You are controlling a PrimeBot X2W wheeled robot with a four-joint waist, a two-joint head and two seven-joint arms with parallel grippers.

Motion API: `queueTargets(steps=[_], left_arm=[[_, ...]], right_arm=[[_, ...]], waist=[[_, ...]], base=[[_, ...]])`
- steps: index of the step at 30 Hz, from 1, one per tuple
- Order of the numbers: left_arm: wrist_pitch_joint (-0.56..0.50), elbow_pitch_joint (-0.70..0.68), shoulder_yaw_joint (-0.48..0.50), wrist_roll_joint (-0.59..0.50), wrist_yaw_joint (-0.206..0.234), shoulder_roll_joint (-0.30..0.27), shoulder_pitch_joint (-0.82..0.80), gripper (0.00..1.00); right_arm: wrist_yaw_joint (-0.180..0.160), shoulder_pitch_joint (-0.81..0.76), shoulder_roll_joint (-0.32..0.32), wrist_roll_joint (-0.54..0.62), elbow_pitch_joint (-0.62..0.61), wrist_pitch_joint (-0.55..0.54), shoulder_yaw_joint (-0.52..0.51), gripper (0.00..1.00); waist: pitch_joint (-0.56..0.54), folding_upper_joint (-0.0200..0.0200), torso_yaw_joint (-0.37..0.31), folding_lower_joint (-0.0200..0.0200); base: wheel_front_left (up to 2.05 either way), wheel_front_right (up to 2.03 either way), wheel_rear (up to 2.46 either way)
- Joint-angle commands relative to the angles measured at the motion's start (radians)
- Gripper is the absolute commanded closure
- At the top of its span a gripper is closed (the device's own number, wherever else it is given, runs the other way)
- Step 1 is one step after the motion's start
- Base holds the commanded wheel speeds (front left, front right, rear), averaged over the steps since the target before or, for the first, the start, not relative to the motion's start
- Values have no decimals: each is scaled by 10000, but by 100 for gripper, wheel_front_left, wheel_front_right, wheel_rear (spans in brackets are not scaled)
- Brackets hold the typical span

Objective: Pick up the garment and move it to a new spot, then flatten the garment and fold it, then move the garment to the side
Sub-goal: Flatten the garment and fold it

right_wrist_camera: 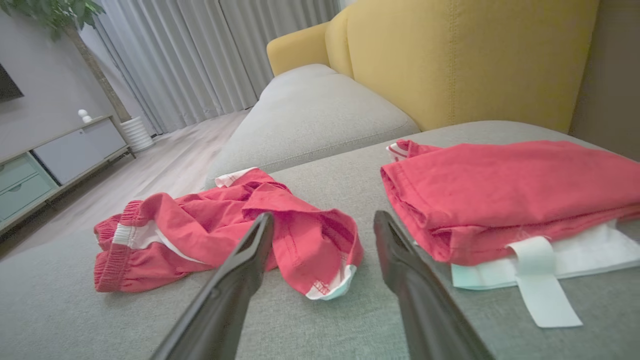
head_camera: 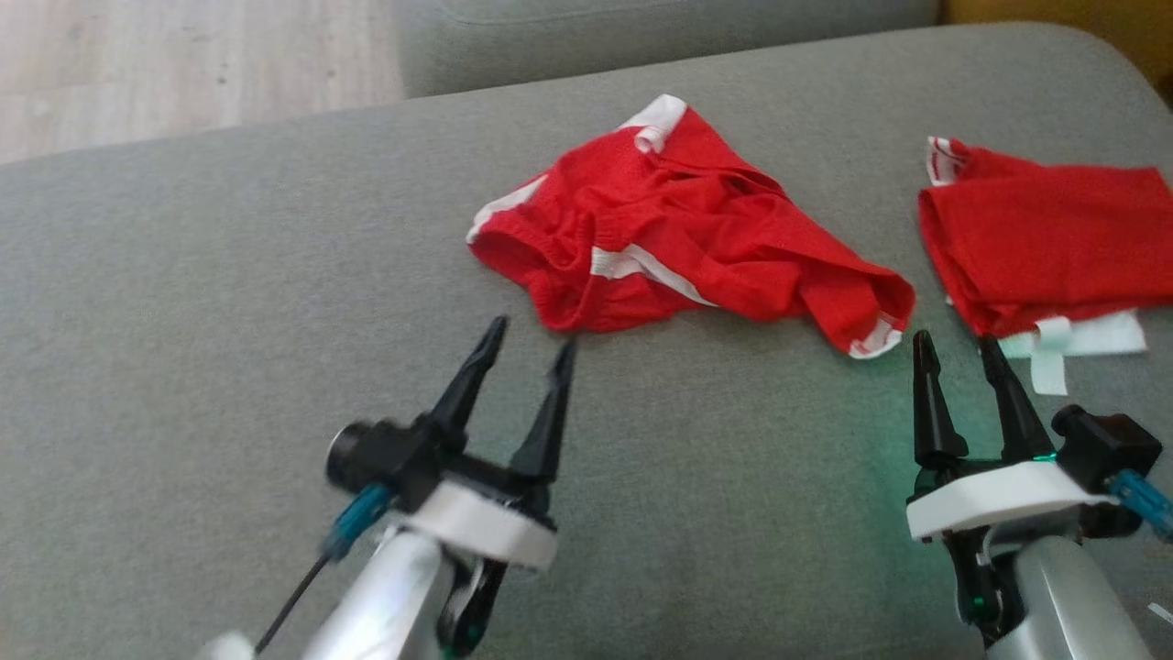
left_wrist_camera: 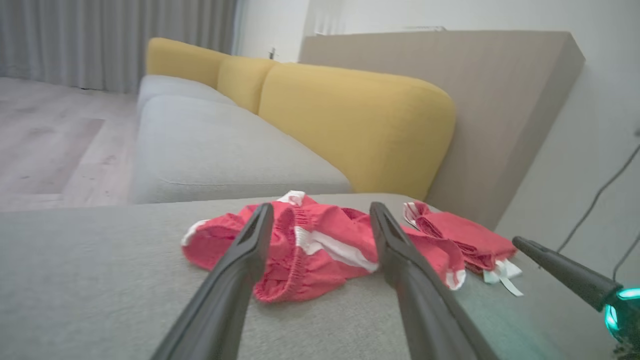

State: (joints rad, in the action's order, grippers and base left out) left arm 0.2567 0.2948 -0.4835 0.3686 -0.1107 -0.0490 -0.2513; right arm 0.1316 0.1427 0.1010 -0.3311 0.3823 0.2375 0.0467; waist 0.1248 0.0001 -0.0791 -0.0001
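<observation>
A crumpled red garment [head_camera: 678,234] with white stripes and an elastic waistband lies on the grey cushion [head_camera: 229,293], centre right in the head view. It also lies ahead of the fingers in the left wrist view [left_wrist_camera: 320,245] and the right wrist view [right_wrist_camera: 220,225]. My left gripper [head_camera: 530,341] hovers open just short of the waistband, nothing between its fingers. My right gripper [head_camera: 956,346] stands open near the garment's right leg hem, empty too.
A folded red garment [head_camera: 1054,238] on a white piece lies at the right edge of the cushion. Beyond are a second grey seat [left_wrist_camera: 210,145], yellow backrests [left_wrist_camera: 350,120] and wooden floor [head_camera: 165,64]. Open cushion lies to the left.
</observation>
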Motion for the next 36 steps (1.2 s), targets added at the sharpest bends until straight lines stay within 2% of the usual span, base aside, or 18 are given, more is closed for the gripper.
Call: queueTargets(steps=[1,5,13,19,25,34,35,36], left_arm=[[51,61,40,19,-63,-12,-829,0],[-428,1474,-717,397,-69,-12,-2118,0],[-1411,3628,-1390,1875,203,-12,-3901,0],[-1377,4341,-1773,2443,238,-12,-4577,0],[-1025,5293,-2115,2791,545,-12,-5253,0],[-1191,5897,-2753,3466,386,-12,-5652,0],[-1233,5942,-2823,3544,368,-12,-5688,6],[-1237,5980,-2886,3606,355,-12,-5727,55]], right_arm=[[-9,257,-3,114,-389,3,230,0],[-9,386,-25,177,-457,-18,361,0],[-9,692,-143,176,-390,70,585,0],[-9,840,-195,152,-275,143,576,0],[-9,995,-256,172,-176,207,577,0],[-9,1098,-296,190,-107,234,561,0],[-9,1119,-299,196,-106,236,557,0],[-9,1134,-300,204,-104,237,551,0]], waist=[[174,-1,-201,1],[489,-1,-531,1],[1031,-1,-1197,1],[1284,-1,-1404,1],[1441,-1,-1536,1],[1513,-1,-1569,1],[1526,-1,-1574,1],[1534,-1,-1577,1]], base=[[0,0,0],[0,0,0],[0,0,0],[0,0,0],[0,0,0],[0,0,0],[0,0,0],[0,0,0]])
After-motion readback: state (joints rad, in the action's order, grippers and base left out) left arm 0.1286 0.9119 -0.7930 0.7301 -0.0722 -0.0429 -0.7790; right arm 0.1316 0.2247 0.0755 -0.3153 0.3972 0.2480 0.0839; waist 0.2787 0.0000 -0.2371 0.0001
